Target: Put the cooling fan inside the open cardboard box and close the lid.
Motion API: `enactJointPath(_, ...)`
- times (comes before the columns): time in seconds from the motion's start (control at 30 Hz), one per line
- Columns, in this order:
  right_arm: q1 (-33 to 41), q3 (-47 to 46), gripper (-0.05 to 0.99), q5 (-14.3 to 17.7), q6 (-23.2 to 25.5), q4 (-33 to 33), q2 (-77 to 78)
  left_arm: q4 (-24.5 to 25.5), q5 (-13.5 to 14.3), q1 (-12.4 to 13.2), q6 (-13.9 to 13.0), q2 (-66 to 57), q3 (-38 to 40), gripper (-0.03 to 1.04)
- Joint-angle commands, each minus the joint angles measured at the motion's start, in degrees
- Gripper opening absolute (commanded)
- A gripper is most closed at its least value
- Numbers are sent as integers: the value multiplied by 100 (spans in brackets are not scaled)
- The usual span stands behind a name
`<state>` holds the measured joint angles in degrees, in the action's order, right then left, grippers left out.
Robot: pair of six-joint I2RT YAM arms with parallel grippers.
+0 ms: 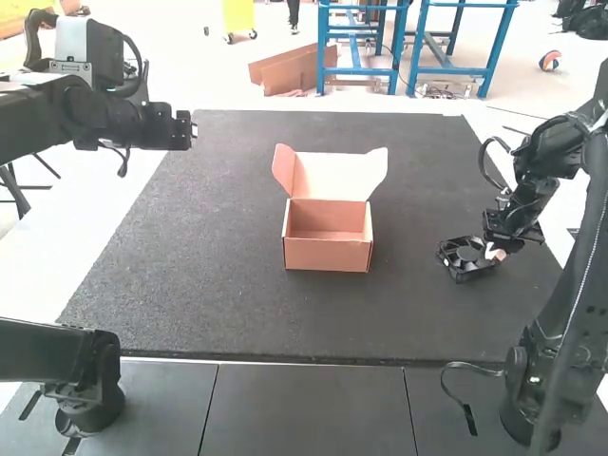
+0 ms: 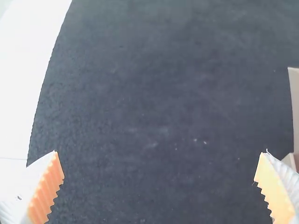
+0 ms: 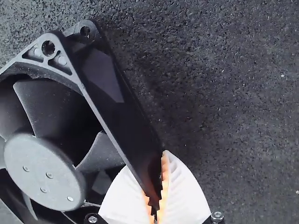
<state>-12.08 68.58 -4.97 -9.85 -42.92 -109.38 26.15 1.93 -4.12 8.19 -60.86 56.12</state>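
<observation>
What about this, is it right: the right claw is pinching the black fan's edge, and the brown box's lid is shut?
Not quite. The box has its lid standing open, not shut, as the high view shows. The rest is right: the right claw is pinching the edge of the black fan.

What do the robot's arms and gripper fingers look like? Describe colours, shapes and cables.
Both arms, left arm and right arm, are black with looping black cables. The left gripper and right gripper have white ribbed fingers with serrated orange pads.
</observation>
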Motion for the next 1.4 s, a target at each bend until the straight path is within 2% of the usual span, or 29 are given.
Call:
enactJointPath(0.0,-23,42,-1,-250,255,-24,638,-66,26,34,-63,-22,154,97)
enactJointPath(0.23,12,147,-1,-812,396,-727,1314,-102,26,16,-63,-22,127,97)
enactJointPath(0.33,21,156,-1,-909,484,-991,1683,-110,26,-1,-63,-22,127,97)
enactJointPath(0.47,188,226,0,-997,879,-1307,2246,-198,18,-1,-63,-22,40,97)
enactJointPath(0.73,1269,622,0,-1006,2110,-1395,3011,-207,-26,-10,-63,-5,-40,97)
enactJointPath(0.97,2587,1132,0,-698,3199,-1536,3046,-128,-62,-10,-63,74,-75,97)
enactJointPath(1.1,3317,1237,0,-698,3806,-1527,2993,92,-88,-10,-63,206,-83,97)
enactJointPath(1.27,3932,1422,0,-988,4439,-1448,2756,189,-97,-10,-63,329,-110,97)
enactJointPath(1.37,4046,1571,0,-1138,4676,-1360,2466,180,-97,-10,-63,391,-119,97)
